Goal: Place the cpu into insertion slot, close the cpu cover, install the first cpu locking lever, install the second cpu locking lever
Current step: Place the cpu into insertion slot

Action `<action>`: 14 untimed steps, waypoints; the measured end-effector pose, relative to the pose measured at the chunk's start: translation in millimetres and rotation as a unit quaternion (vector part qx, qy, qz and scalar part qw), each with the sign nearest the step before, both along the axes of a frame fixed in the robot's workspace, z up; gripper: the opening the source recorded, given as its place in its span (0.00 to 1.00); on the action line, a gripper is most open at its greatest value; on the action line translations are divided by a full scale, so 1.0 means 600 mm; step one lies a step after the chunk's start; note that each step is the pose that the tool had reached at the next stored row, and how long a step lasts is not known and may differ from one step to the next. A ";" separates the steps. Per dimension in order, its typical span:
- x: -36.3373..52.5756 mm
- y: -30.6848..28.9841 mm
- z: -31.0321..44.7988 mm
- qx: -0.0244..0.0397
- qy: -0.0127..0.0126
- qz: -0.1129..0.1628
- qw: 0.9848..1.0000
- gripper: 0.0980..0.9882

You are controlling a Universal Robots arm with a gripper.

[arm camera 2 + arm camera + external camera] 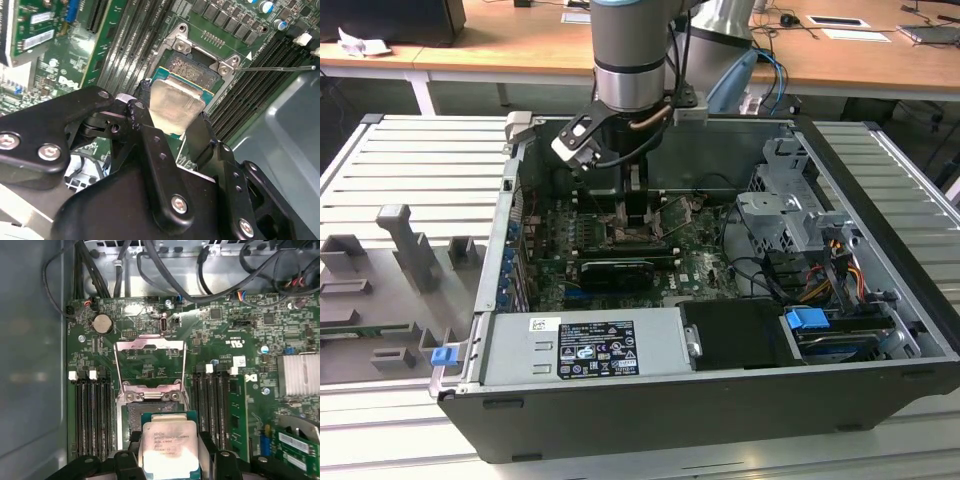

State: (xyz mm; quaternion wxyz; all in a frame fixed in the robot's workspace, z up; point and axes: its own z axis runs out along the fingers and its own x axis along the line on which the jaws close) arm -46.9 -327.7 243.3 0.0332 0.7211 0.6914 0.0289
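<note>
My gripper (pixel 172 119) is down inside the open computer case (pixel 880 330), shut on the cpu (pixel 175 102). The cpu's pale silver face shows between the two black fingers (pixel 141 105) in both wrist views. It hangs just over the insertion slot (pixel 150 412), a dark square socket with a metal rim on the green board, and covers the slot's near part. The cpu cover (pixel 149 343), a thin silver frame, lies swung open beyond the slot. A thin wire lever (pixel 275 68) sticks out sideways from the socket's corner.
Long black memory slots (pixel 92 415) flank the socket on both sides. A finned heat sink (pixel 299 375) and loose cables (pixel 165 265) lie nearby. The grey power supply (pixel 585 345) and drive cage (pixel 790 205) fill the case's other parts. A grey case wall (pixel 30 365) stands close.
</note>
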 end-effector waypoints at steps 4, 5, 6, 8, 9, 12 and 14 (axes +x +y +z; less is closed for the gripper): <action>0.000 0.0065 -0.019 0.000 0.000 0.000 1.000 0.48; 0.000 0.0070 -0.023 0.000 0.000 0.000 1.000 0.48; 0.000 0.0072 -0.026 0.000 0.000 0.000 1.000 0.48; 0.000 0.0107 -0.035 0.000 0.000 0.000 1.000 0.48; 0.000 0.0115 -0.036 0.000 0.000 0.000 1.000 0.48; -0.001 0.0139 -0.039 0.000 0.000 -0.003 1.000 0.48; -0.001 0.0155 -0.043 -0.002 0.000 -0.003 1.000 0.48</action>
